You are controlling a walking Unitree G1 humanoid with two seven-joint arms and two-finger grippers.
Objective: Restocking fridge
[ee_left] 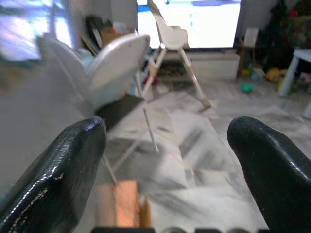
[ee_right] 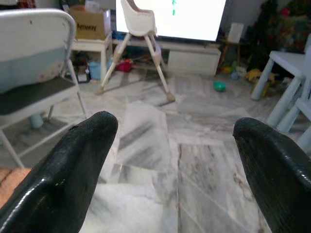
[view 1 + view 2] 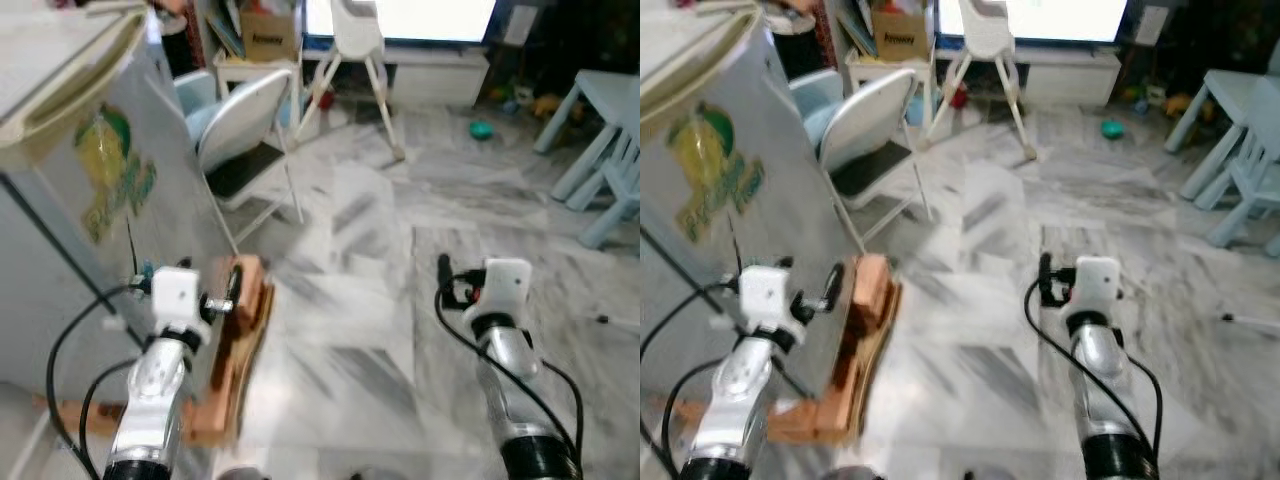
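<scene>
A small silver fridge (image 3: 70, 200) with a green and yellow sticker on its door stands at my left, door shut. My left gripper (image 1: 165, 136) is held up beside the fridge's front corner, open, with nothing between its black fingers (image 1: 63, 170). My right gripper (image 2: 175, 131) is raised over the marble floor to the right, open as well and holding nothing. Both silver arms (image 3: 160, 380) reach forward from the bottom of the eye views.
Orange-brown blocks lie on the floor under the fridge by my left arm. Behind them stands a white folding chair (image 3: 245, 130), then a white high chair (image 3: 355, 40). A pale blue child's table and chair (image 3: 610, 150) stand at the right.
</scene>
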